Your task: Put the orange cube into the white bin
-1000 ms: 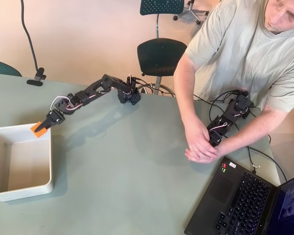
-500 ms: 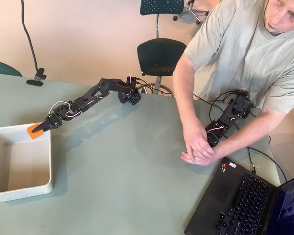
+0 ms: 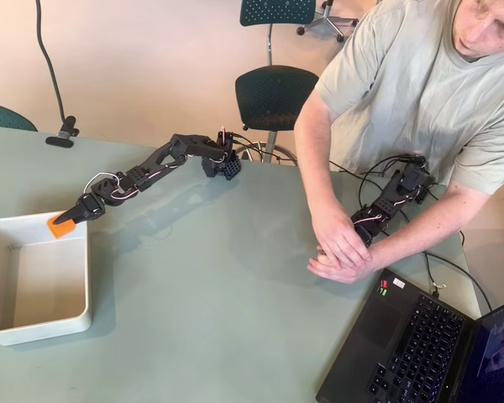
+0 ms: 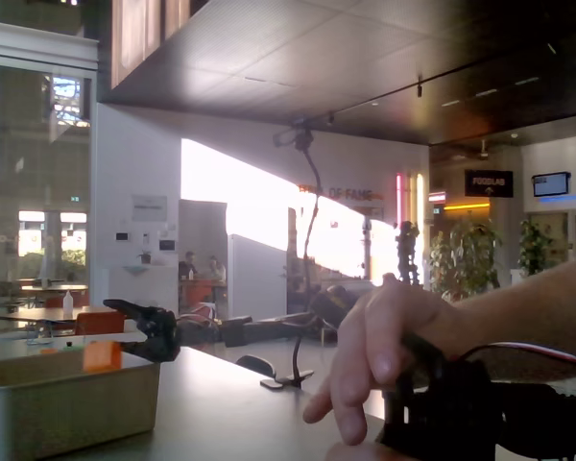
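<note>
The orange cube hangs over the far right corner of the white bin in the overhead view, with my black gripper opening over it. My arm stretches from its base at the table's far edge out to the left. In the fixed view the orange cube sits just above the white bin's rim, and the gripper is opening at its right. The bin's inside looks bare.
A person leans over the table's right side with both hands together. An open laptop lies at the near right corner. A dark chair stands behind the table. A black clamp sits at the far left edge.
My gripper has opened wider, with the orange cube still at about the same spot over the bin's corner.
</note>
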Available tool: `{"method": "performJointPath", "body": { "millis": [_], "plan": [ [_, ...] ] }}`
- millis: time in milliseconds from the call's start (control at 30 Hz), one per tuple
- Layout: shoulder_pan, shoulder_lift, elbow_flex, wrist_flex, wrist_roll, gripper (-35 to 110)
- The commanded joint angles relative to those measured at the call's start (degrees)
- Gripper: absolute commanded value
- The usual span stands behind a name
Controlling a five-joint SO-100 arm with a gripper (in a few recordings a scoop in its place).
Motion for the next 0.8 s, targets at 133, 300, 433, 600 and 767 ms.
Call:
{"method": "performJointPath", "body": {
  "millis": [133,300,433,600,767],
  "plan": [
    [0.3,0.8,-1.6,-0.8,0.3,70],
    [0.3,1.4,-1.6,-0.5,0.3,70],
    [0.6,2.4,-1.8,4.7,0.3,70],
    [2.0,13.9,-1.5,23.5,0.2,69],
    [2.4,27.3,-2.2,48.8,0.2,69]
  ]
}}
